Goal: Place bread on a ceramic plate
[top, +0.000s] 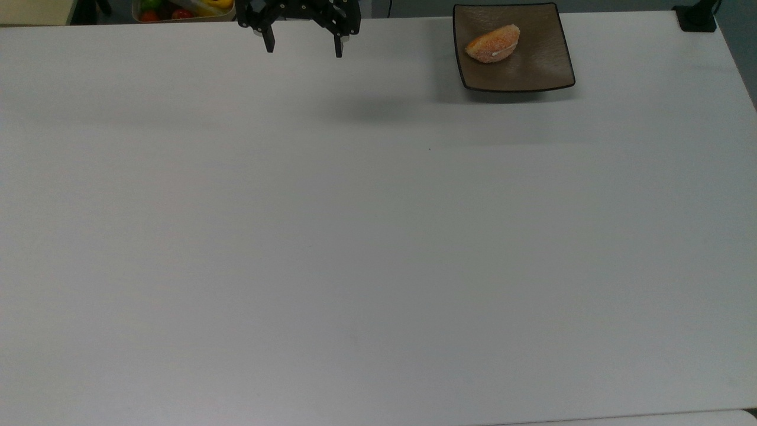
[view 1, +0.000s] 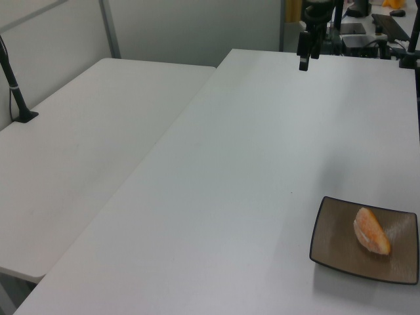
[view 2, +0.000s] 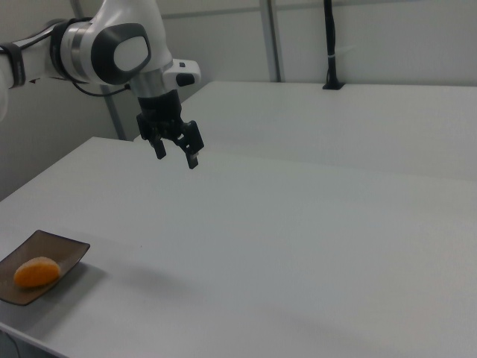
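The small oval half-moon bread roll [top: 492, 43], orange-brown with a pale sugary edge, lies on the square, shallow, taupe-brown ceramic plate with a thin black rim [top: 535, 71], resting on the dish's inner surface toward the top view's left half of it and fully inside the rim. In the left view the roll [view 1: 371, 231] sits free on the plate [view 1: 338, 246], with nothing touching it, and the right view shows it [view 2: 36, 271] the same way in the dish [view 2: 67, 250] near the table's corner. The robot's black two-finger hand [top: 303, 47] hangs above the white table [top: 378, 236], well apart from the plate, to the top view's left of it; its fingers are spread wide and hold nothing, which the right view [view 2: 176, 153] confirms. A tray of red, green and yellow toy fruits [top: 177, 10] stands beyond the table's far edge in the top view. Judging by how things lie, the task's one requirement appears met: the bread is on the plate and released. Nothing seems left beyond the arm settling clear of the scene.
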`<move>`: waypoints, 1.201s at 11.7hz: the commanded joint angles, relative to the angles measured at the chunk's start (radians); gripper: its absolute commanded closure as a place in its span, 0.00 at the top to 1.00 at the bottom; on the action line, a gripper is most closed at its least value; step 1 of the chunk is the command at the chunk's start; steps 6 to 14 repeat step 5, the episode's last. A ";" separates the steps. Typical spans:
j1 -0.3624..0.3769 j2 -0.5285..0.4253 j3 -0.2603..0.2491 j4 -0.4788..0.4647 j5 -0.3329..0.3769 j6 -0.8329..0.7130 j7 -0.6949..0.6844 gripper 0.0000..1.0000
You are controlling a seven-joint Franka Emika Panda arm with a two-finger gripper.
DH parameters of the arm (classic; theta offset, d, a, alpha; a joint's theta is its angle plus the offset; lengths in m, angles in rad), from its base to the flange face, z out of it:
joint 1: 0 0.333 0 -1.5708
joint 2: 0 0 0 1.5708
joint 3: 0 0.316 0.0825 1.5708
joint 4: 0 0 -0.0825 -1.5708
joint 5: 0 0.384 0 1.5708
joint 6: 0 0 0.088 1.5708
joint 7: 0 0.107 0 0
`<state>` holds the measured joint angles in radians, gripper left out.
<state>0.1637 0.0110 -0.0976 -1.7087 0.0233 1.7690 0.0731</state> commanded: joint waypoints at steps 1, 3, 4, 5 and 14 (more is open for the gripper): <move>0.000 -0.006 -0.004 -0.002 -0.031 -0.023 -0.070 1.00; 0.000 -0.005 -0.004 0.000 -0.033 -0.026 -0.070 1.00; 0.000 -0.005 -0.004 0.000 -0.033 -0.026 -0.072 1.00; 0.000 -0.005 -0.004 -0.002 -0.033 -0.028 -0.072 1.00; 0.000 -0.005 -0.004 -0.002 -0.033 -0.028 -0.072 1.00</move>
